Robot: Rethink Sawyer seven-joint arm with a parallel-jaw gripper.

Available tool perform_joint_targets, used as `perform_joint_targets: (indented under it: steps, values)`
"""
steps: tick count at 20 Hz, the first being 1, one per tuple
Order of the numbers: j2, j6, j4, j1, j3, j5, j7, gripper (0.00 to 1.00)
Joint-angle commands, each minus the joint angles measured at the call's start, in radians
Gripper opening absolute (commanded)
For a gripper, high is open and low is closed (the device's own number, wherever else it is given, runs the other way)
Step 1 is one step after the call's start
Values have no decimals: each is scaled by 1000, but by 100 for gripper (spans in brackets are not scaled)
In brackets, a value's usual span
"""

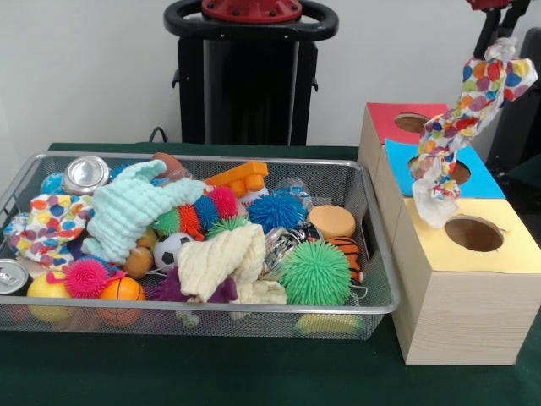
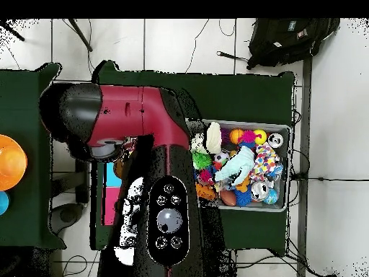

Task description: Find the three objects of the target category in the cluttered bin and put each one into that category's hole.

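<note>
Up at two o'clock in the front view, the gripper (image 1: 504, 34) hangs over the boxes, clamped on a polka-dot cloth (image 1: 461, 118) that dangles from it in a long crumpled strip. The cloth's white tail hangs in front of the blue box (image 1: 483, 179), right across its hole, its lowest end just above the yellow box (image 1: 473, 279) at four o'clock. Whether it touches either box cannot be told. Behind them sits the red box (image 1: 390, 118), its hole uncovered.

Over at nine o'clock, the wire basket (image 1: 372, 254) is packed. A second polka-dot cloth (image 1: 46, 224) lies bunched against its left wall. A mint-green cloth (image 1: 131, 211) sprawls toward the middle, and a cream cloth (image 1: 226, 264) is heaped at the near side. Around them: a green spiky ball (image 1: 315, 272), a blue spiky ball (image 1: 276, 210), a pink spiky ball (image 1: 87, 277), a small soccer ball (image 1: 173, 248), an orange toy block (image 1: 241, 178) and a silver can (image 1: 84, 173) in the far left corner.

The overhead view tells a different story: the arm (image 2: 140, 130) covers the middle of the picture and hides the gripper, the held cloth and most of the boxes; only a sliver of blue and red shows beside it at nine o'clock. The basket (image 2: 282, 130) lies clear at three o'clock, with the mint-green cloth (image 2: 234, 167) draped across its middle.
</note>
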Motion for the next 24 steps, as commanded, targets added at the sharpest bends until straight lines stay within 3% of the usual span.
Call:
perform_joint_targets:
  steps: [1,15,24]
  values:
    - [65,22,-43,6,30,19,281,0]
    - [86,67,-85,30,20,55,332,0]
    - [88,27,-69,27,24,67,315,0]
